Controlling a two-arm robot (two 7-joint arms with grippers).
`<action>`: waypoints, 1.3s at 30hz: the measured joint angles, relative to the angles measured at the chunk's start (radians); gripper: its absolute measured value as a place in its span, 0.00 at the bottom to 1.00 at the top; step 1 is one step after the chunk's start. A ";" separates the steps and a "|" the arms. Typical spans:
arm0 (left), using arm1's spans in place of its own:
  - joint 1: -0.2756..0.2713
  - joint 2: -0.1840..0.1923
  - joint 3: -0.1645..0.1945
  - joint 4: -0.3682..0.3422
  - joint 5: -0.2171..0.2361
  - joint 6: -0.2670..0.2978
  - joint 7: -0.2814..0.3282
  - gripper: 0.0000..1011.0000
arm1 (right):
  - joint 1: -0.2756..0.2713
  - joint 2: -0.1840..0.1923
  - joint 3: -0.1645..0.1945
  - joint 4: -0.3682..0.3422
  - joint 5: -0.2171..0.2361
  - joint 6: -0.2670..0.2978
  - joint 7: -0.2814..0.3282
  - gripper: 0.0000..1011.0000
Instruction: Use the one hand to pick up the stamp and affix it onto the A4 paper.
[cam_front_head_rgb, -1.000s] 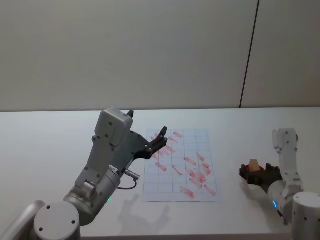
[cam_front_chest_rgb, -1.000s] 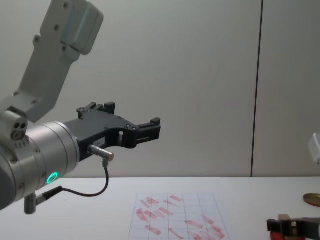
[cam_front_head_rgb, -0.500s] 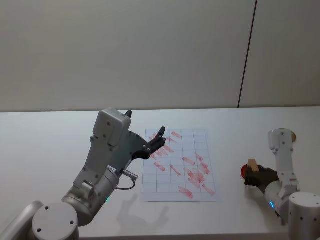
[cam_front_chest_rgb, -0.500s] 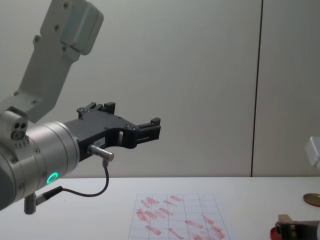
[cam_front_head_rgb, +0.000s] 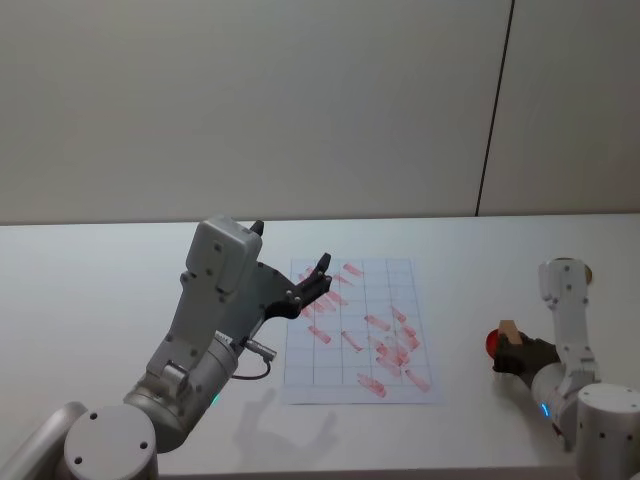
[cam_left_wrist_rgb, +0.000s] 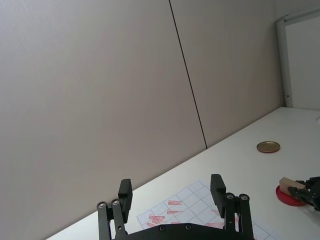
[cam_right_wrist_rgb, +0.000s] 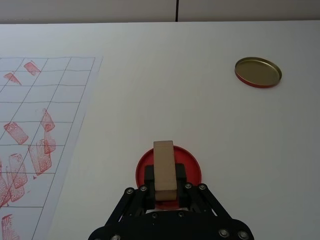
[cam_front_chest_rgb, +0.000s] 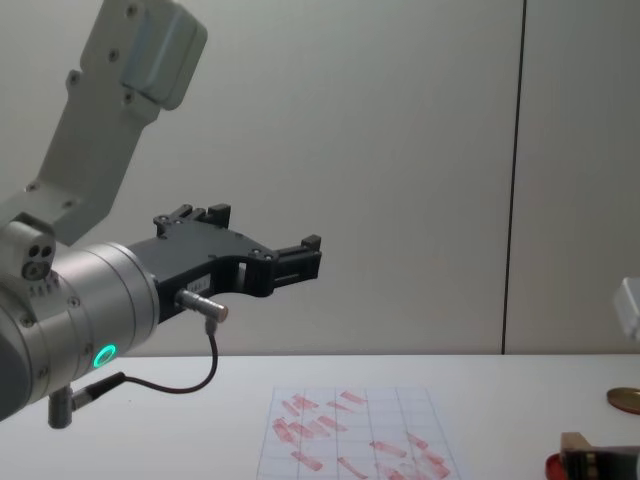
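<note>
The stamp, a small tan wooden block, stands upright between the black fingers of my right gripper, which is shut on it. It sits over the middle of a flat red disc on the white table. From the head view the stamp and right gripper are at the table's right side, well to the right of the A4 paper. That sheet, gridded and covered in red marks, lies flat at the table's middle. My left gripper hangs open, raised above the paper's left part.
A round brass-coloured disc lies on the table beyond the red disc, away from the paper. The table's far edge meets a plain wall. The raised left arm bulks large at the left of the chest view.
My right gripper has closed on the stamp, and the red disc still shows beneath it. The left arm has not moved.
</note>
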 joint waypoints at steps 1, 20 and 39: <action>0.000 0.000 0.000 0.000 0.000 0.000 0.000 0.98 | 0.001 -0.001 0.001 0.003 0.001 0.001 -0.002 0.22; 0.000 0.000 0.000 0.000 0.000 0.000 0.000 0.98 | 0.023 -0.010 0.019 0.039 0.042 0.002 -0.009 0.22; 0.000 0.000 0.000 0.000 0.000 0.000 0.000 0.98 | -0.020 0.001 0.014 -0.169 0.015 -0.018 0.040 0.22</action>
